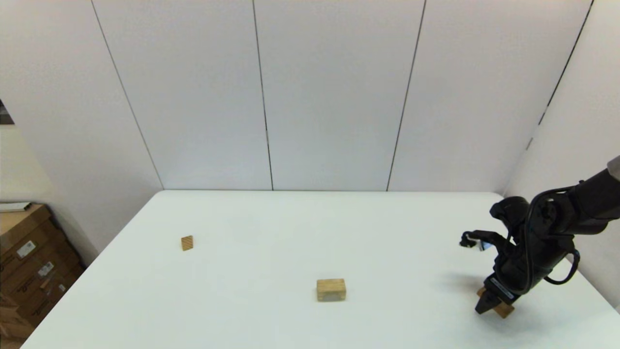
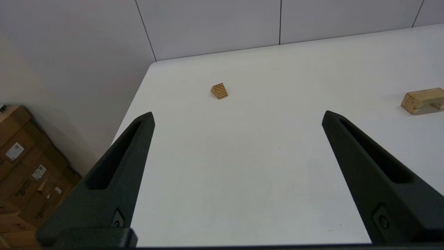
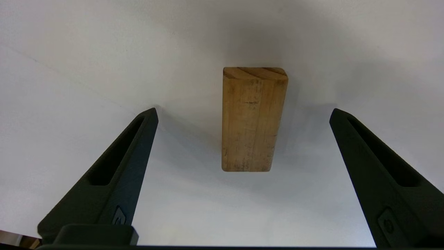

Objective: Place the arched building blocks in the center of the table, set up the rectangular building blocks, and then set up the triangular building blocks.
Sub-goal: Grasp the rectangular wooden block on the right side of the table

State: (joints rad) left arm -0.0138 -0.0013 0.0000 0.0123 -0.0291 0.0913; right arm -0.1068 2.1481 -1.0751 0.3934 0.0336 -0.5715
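Right gripper (image 3: 242,111) is down at the table's (image 1: 300,228) right side, close to the near right corner, fingers spread wide and holding nothing. Right wrist view: the rectangular building block (image 3: 251,121) lies flat on the white top between the two fingers (image 3: 114,173), with clear gaps on both sides, untouched. Its long axis runs away from the wrist camera; one end face shows curved grain. Head view: the arm's black wrist covers most of the block, and only two tan ends (image 1: 503,309) show beneath the fingertips.

Left gripper (image 2: 237,116) is out of the head view. Its own wrist camera shows it held above the table's left near portion, fingers likewise wide apart and empty, nothing between them but bare white surface.

Arched building block (image 1: 331,289) sits on the table roughly midway between the left and right edges, toward the near edge. It rests with the arch opening downward; the left wrist view (image 2: 422,100) shows the hollow beneath it. It is well apart from both grippers.

Triangular building block (image 1: 187,242) lies near the left edge, about halfway along it, well apart from the arched block. A striped-grain face is turned toward the cameras (image 2: 219,91).

Cardboard boxes (image 1: 29,261) are stacked on the floor beyond the table's left edge.
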